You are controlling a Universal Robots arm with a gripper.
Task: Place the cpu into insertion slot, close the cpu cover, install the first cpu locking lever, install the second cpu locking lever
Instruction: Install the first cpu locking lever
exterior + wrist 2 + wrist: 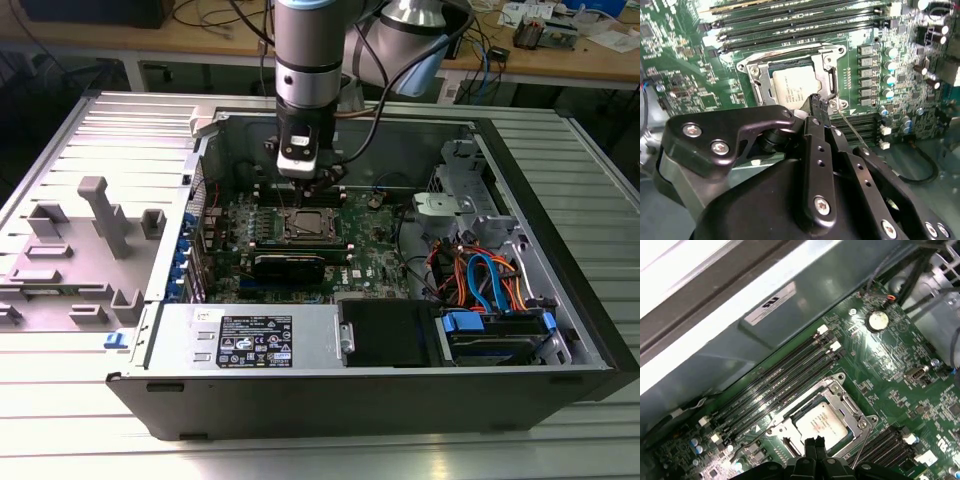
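The cpu point(792, 87) lies flat in the insertion slot point(752, 67) on the green board; it also shows as a silver-grey square cpu point(821, 423) in the first wrist view. The cpu cover point(829, 75) lies down around the chip as a silvery frame. A thin locking lever rod point(854, 131) slants away from the socket's edge. My gripper point(819, 102) hangs just over that edge, fingertips together with nothing seen between them. In the exterior view the gripper point(305, 188) stands upright above the socket point(308, 226).
Long black memory slots point(800, 27) run beside the socket. The open computer case point(520, 200) walls it in, with a drive cage and coloured cables point(480, 280) at the exterior view's right. A silver-grey power supply point(260, 340) sits near the front. Grey fixtures point(100, 215) stand at the left.
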